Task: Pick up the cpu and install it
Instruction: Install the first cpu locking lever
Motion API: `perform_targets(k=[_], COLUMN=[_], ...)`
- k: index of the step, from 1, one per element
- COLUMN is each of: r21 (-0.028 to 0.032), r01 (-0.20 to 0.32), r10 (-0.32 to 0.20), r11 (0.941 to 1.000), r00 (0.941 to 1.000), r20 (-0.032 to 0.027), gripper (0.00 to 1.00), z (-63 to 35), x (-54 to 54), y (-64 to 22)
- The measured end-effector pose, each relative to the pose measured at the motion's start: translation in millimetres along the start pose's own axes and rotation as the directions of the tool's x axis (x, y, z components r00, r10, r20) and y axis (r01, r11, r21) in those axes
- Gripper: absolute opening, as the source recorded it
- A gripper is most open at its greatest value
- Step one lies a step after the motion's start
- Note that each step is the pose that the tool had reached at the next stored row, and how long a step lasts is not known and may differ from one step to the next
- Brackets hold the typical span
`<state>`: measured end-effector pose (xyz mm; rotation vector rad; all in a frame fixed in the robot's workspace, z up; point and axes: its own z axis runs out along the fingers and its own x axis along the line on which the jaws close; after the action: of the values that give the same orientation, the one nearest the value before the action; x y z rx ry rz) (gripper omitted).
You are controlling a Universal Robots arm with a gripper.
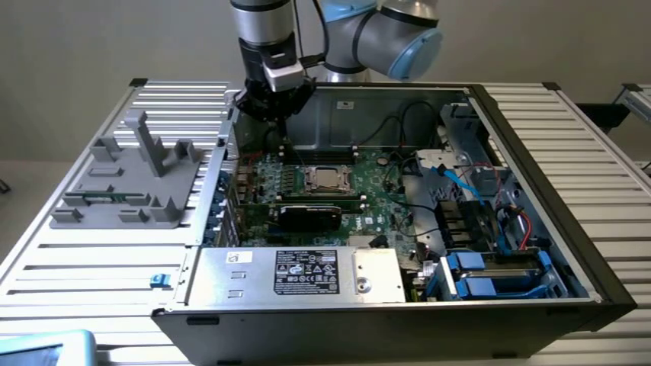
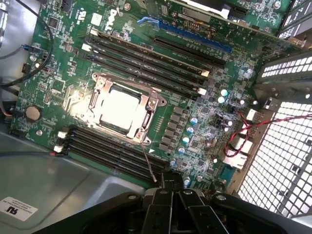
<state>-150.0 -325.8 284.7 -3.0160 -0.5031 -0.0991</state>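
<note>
The cpu (image 1: 328, 178), a small square chip with a shiny silver top, lies flat inside the metal-framed socket (image 1: 310, 169) in the middle of the green motherboard. In the wrist view the cpu (image 2: 119, 108) glares brightly within the socket frame (image 2: 152, 103), and a thin socket lever (image 2: 147, 162) runs from the frame toward the camera. My gripper (image 1: 270, 105) hangs above the back corner of the open case on the exterior view's left, well above the board and apart from the cpu. My gripper (image 2: 170, 189) is shut, its dark fingers pressed together with nothing between them.
A black rectangular card (image 1: 310, 213) stands just in front of the socket. Memory slots (image 2: 146, 56) flank it. The silver power supply (image 1: 295, 271) fills the case front, with blue drive bays (image 1: 489, 274) and cables at the right. A grey fixture (image 1: 133, 175) sits on the table outside the case wall.
</note>
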Motion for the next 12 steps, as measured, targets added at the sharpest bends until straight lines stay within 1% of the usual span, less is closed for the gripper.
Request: perform_targets(k=[3,6,12], r21=[0.0017,0.0019,0.0024], r01=[-0.025,-0.05,-0.098], r10=[0.025,0.05,0.098], r11=[0.9997,0.9987,0.9951], r00=[0.9997,0.9987,0.9951], r20=[-0.003,-0.0055,-0.0101], gripper=[0.11,0.11,0.11], z=[3.3,6.5,13.0], x=[-0.2,-0.5,-1.1], y=[0.2,0.5,0.9])
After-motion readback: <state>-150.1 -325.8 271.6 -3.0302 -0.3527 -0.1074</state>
